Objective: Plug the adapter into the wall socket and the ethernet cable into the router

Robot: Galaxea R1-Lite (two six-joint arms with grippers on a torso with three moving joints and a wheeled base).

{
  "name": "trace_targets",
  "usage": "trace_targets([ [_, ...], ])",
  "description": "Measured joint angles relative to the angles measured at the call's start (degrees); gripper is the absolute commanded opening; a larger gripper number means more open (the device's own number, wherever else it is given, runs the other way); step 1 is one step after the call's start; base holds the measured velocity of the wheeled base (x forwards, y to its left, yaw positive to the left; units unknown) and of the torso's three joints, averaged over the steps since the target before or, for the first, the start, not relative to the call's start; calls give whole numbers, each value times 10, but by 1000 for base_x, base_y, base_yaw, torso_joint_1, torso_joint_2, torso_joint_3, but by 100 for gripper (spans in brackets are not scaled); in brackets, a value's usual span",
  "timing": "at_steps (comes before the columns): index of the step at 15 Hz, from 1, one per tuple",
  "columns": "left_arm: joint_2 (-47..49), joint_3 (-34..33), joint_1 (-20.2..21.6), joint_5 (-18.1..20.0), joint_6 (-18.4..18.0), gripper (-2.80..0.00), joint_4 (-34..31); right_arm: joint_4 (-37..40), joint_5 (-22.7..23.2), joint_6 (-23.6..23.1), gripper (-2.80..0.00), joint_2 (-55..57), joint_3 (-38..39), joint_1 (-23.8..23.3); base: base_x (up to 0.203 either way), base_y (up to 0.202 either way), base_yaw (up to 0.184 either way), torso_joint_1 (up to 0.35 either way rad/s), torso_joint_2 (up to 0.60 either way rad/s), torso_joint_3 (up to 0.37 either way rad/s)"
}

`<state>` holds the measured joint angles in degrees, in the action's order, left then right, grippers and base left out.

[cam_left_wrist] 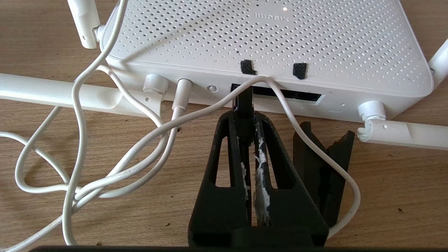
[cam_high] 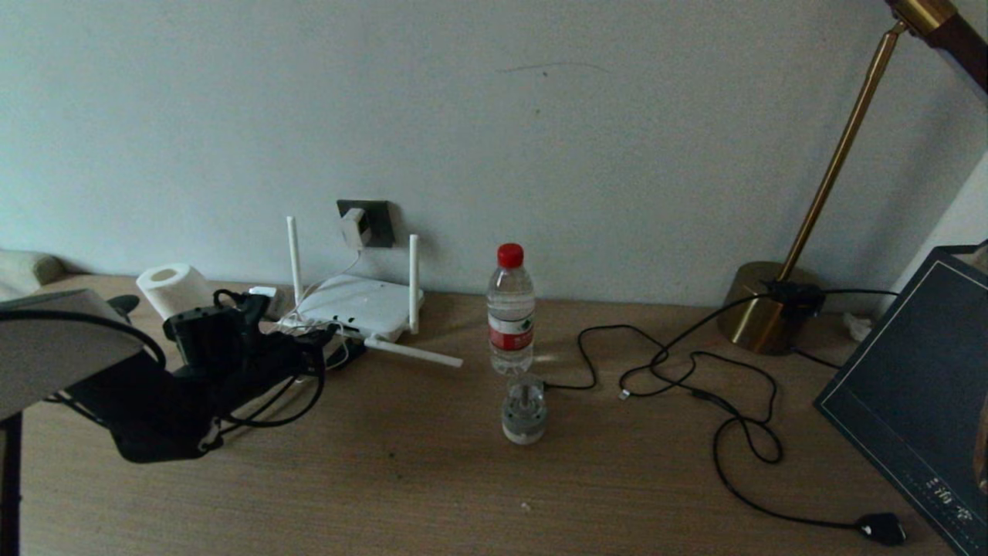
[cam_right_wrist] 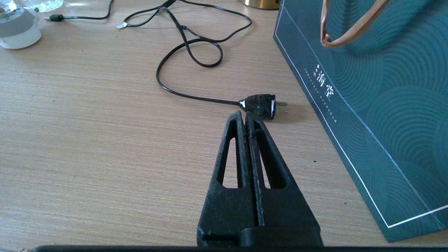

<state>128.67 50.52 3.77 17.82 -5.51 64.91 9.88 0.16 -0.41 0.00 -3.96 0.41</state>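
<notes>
The white adapter (cam_high: 354,227) sits in the dark grey wall socket (cam_high: 378,221), and its thin white cord (cam_left_wrist: 301,126) hangs down to the router (cam_high: 351,305). My left gripper (cam_left_wrist: 244,117) is at the router's (cam_left_wrist: 315,42) back edge, shut on the ethernet cable's black plug (cam_left_wrist: 244,101). The plug's tip is at the left end of the dark port row (cam_left_wrist: 294,94); how deep it sits is hidden. The white cord drapes across the plug. My right gripper (cam_right_wrist: 246,117) is shut and empty above the table, out of the head view.
A small black clip (cam_left_wrist: 322,168) lies beside the left fingers. A water bottle (cam_high: 510,309), a small jar (cam_high: 524,409), a toilet roll (cam_high: 174,289), the brass lamp base (cam_high: 760,309) with its black cord and plug (cam_right_wrist: 260,104), and a dark green bag (cam_right_wrist: 367,105) stand around.
</notes>
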Motion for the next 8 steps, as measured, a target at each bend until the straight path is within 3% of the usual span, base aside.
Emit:
trace_targets([
  [8, 12, 13, 0, 0, 0, -280, 0, 0, 0, 0, -280, 0, 0, 0, 0, 0, 0, 0, 0, 0],
])
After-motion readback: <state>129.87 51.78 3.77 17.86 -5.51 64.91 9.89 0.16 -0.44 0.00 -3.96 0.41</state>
